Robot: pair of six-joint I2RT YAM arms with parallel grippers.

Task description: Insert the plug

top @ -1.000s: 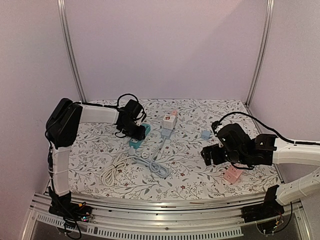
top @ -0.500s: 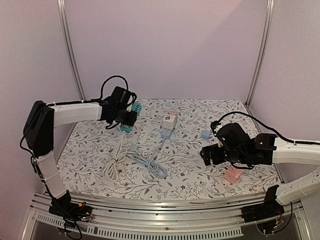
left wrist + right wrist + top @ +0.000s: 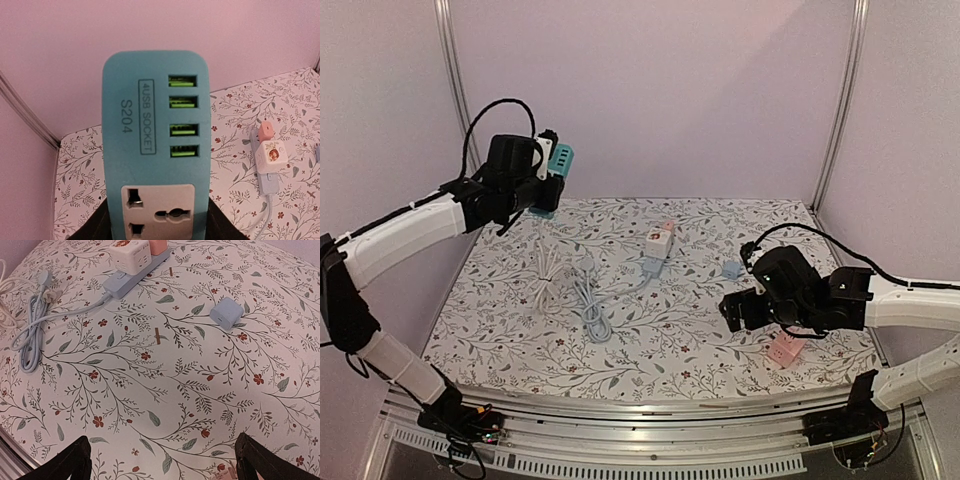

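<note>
My left gripper (image 3: 548, 182) is shut on a teal four-USB socket block (image 3: 556, 162) and holds it high above the table's back left corner. The block's face fills the left wrist view (image 3: 155, 140), with dark fingers (image 3: 95, 227) on both sides of its lower end. Its white cable (image 3: 544, 272) hangs down to the table. A grey-blue coiled cable (image 3: 590, 305) lies on the table, its plug (image 3: 46, 289) showing in the right wrist view. My right gripper (image 3: 738, 308) is open and empty, low over the cloth (image 3: 165, 465).
A light blue power strip (image 3: 654, 258) carrying a white cube (image 3: 131, 255) and a pink adapter lies at mid-back. A small blue charger (image 3: 730, 270) lies right of it. A pink block (image 3: 785, 350) lies under my right arm. Metal posts stand at the back corners.
My left arm has lifted the teal socket block off the table and swung it up and to the left, dragging its white cable leftward. The right arm has not moved.
</note>
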